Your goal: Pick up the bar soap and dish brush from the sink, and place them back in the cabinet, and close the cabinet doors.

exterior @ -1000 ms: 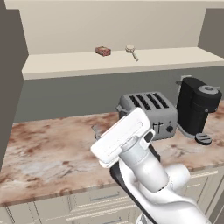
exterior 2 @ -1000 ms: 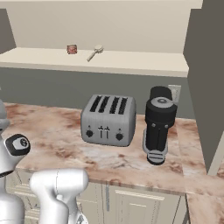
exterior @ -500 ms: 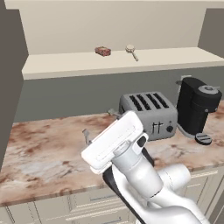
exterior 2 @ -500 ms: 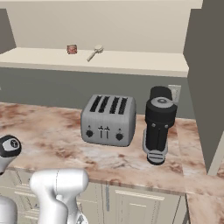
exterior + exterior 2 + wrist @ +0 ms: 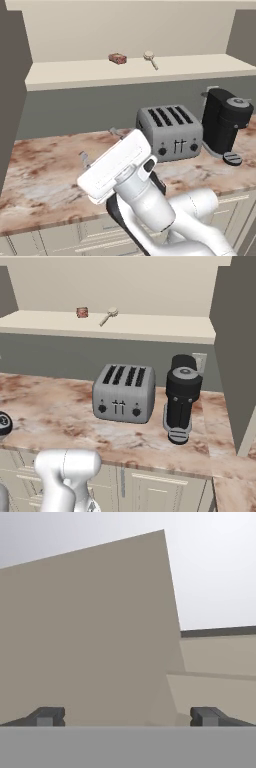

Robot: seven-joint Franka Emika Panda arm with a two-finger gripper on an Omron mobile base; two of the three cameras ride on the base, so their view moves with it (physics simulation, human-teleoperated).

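Looking along the claw [image 5: 127,717], its two dark finger tips [image 5: 47,716] stand far apart, spread wide, with nothing between them. Right in front of the claw is a big flat tan panel [image 5: 85,632]. The panel's edge runs up and down just past the middle of the hand view, and beyond that edge a pale shelf edge shows farther off.

In the left base view the white arm [image 5: 150,205] rises from the low right and bends over the near edge of the counter [image 5: 45,175]. The hand's wide white block is tilted and sits low over the pink stone top. The small tips poke out at its far side, aimed away from the camera and toward the left.

There is open counter around the hand, mostly to its left. Farther back and to the right of the claw stands the grey toaster [image 5: 170,131]. Past the toaster, near the right end of the counter, is the black coffee maker [image 5: 226,125].

High above and behind the claw is the cabinet [image 5: 135,70], open, with its cream shelf showing. The bar soap [image 5: 117,58] lies on that shelf. The dish brush [image 5: 149,57] lies just beside the soap, on its right, not touching it. The shelf has lots of bare room on both sides of them. A tall grey side wall [image 5: 11,90] stands at the left edge.
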